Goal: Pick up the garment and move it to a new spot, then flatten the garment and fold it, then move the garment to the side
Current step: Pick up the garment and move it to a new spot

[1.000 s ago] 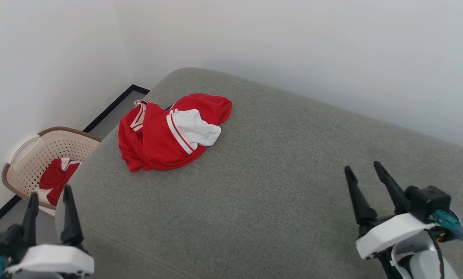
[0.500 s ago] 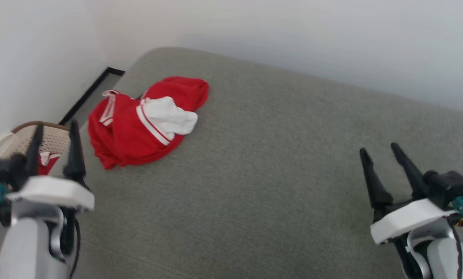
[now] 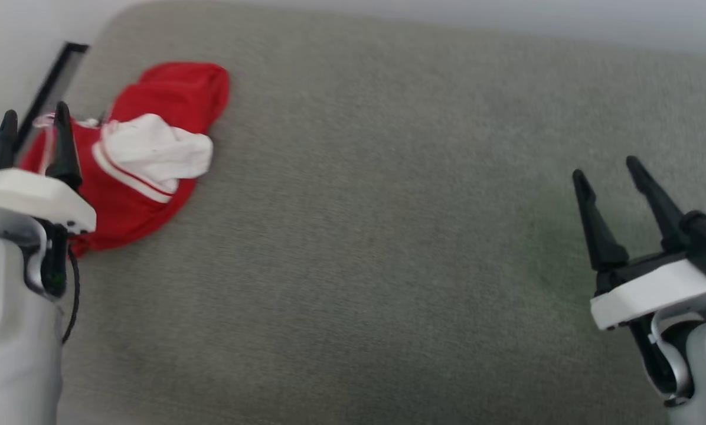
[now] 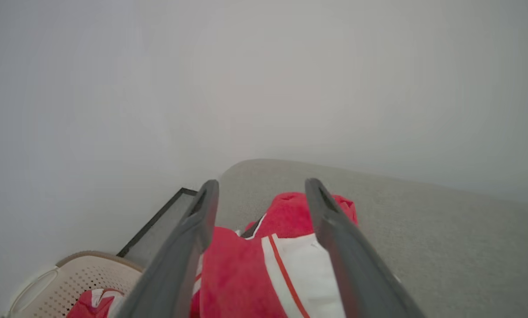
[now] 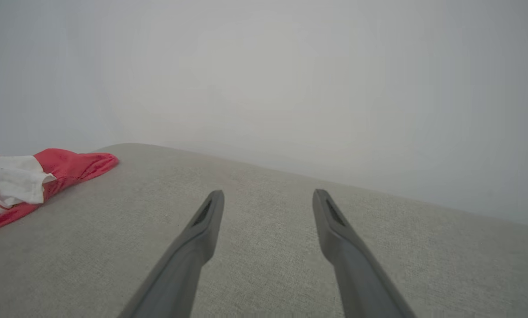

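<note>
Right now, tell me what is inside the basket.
A red and white cloth lies in the basket; a finger of the left gripper and the picture's edge hide the rest.

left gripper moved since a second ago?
Yes. The left gripper has advanced toward the red jersey; in the head view it now overlaps the jersey's left edge.

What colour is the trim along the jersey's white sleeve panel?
Red-and-white striped trim; the left wrist view shows it best.

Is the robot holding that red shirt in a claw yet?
No, the garment lies crumpled on the cushion; left gripper and right gripper are open, empty.
</note>
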Tool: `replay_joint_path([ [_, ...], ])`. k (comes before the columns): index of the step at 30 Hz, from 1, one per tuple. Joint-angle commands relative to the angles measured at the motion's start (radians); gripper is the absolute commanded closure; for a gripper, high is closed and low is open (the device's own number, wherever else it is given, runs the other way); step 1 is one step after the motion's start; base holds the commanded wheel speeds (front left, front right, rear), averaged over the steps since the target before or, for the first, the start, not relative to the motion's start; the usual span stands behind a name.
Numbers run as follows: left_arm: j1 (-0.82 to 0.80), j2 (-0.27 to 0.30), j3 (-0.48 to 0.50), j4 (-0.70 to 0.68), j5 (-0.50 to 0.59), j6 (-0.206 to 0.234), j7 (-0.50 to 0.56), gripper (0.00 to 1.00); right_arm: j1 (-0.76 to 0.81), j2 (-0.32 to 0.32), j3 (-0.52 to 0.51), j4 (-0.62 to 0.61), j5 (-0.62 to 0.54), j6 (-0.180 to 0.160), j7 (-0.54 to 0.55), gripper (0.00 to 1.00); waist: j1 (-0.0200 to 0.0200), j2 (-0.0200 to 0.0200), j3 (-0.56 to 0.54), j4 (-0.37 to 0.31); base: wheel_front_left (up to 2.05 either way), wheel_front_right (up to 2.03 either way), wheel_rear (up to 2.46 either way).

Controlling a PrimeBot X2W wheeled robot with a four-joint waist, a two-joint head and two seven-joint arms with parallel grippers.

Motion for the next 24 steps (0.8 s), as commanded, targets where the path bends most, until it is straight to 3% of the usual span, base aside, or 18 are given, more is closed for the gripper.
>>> replay_joint_path([
  [1,-0.025,0.004,-0.002,0.020,-0.008,-0.006,0.008,0.00,-0.012,-0.003,-0.001,-0.010,0.000,0.000,0.003,0.00,0.0000,0.0000,0.064,-0.050,0.00,0.00,0.00],
  [10,-0.236,0.034,0.004,0.354,-0.063,0.004,0.198,0.00,-0.048,-0.016,-0.017,-0.062,0.009,0.000,0.032,0.00,0.0000,0.0000,0.202,-0.103,0.00,0.00,0.00],
  [16,-0.300,0.010,-0.006,0.545,-0.097,0.005,0.424,0.00,-0.050,-0.015,-0.026,-0.077,0.010,0.000,0.039,0.00,0.0000,0.0000,0.244,-0.118,0.00,0.00,0.00],
  [24,-0.266,-0.044,-0.030,0.629,-0.108,0.028,0.634,0.00,-0.063,-0.006,-0.040,-0.085,0.012,0.000,0.046,0.00,0.0000,0.0000,0.262,-0.116,0.00,0.00,0.00],
])
